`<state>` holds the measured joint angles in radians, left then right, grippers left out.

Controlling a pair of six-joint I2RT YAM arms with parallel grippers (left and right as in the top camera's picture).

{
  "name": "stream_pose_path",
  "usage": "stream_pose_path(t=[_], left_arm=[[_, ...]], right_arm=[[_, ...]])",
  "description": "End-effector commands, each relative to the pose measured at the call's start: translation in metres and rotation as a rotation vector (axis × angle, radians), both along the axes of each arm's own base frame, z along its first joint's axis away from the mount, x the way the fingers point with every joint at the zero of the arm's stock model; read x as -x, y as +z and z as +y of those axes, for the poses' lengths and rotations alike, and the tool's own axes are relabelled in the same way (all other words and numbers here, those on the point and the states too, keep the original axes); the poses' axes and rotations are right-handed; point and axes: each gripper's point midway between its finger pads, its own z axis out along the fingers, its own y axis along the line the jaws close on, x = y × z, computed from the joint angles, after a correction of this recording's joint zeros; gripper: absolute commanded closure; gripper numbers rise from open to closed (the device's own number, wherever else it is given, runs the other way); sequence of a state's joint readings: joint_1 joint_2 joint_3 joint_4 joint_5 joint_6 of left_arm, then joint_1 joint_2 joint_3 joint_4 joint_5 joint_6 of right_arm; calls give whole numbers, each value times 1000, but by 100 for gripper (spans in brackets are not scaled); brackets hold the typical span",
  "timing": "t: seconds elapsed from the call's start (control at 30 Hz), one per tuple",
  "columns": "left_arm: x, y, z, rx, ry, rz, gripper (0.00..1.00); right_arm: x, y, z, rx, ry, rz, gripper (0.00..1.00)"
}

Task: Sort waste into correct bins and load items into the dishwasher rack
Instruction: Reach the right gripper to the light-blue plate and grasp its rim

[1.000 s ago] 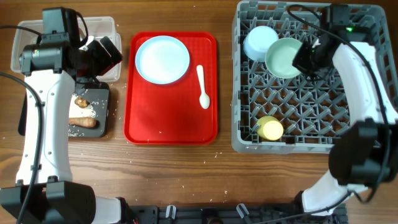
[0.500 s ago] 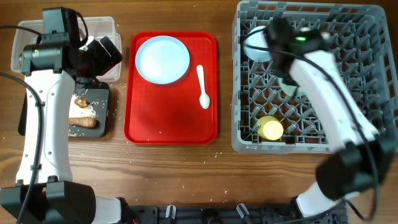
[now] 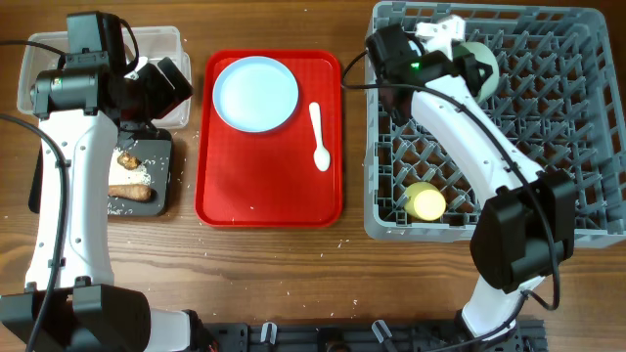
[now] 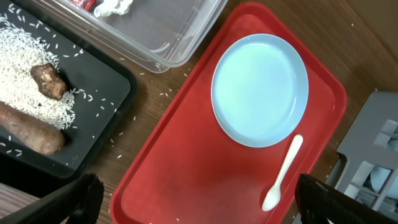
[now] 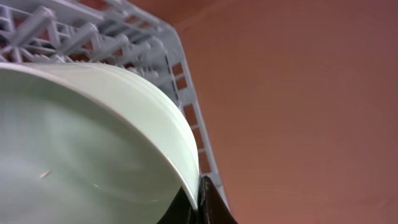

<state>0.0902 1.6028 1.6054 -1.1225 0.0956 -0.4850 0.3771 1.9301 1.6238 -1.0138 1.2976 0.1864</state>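
**Right hand (image 5: 198,200) grips a pale green bowl (image 5: 93,143) by its rim at the far end of the dishwasher rack (image 5: 93,40)**

The fingers are clamped together on a thin edge of the tilted bowl. Whether the bowl touches the pegs cannot be told. So narrow a pinch could let it swing or slip, and a rim catching a peg could tip it. Nearer the arm's base, the yellow cup (image 3: 425,202) sits in the rack. Beyond the rack wall, the light blue plate (image 3: 255,93) and plastic spoon (image 3: 319,135) lie on the red serving tray (image 3: 225,186). Farther off, the left hand (image 3: 156,86) hangs spread wide and empty over the clear tub (image 3: 161,39) and black tray (image 4: 93,118), which holds rice (image 4: 25,56), a sausage-like piece (image 4: 25,127) and a brown lump (image 4: 48,81). No brand or writing is legible.
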Motion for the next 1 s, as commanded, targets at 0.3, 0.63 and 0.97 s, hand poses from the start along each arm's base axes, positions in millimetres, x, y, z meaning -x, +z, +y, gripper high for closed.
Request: stream_pose_path(t=[0.3, 0.63, 0.97], left_arm=[[0, 0, 1, 5, 3, -1, 0], [0, 0, 1, 5, 4, -1, 0], [0, 0, 1, 5, 3, -1, 0]], right_arm=[[14, -43, 16, 84, 89, 220, 96], [19, -53, 38, 99, 149, 239, 96], [26, -53, 90, 139, 290, 274, 37]])
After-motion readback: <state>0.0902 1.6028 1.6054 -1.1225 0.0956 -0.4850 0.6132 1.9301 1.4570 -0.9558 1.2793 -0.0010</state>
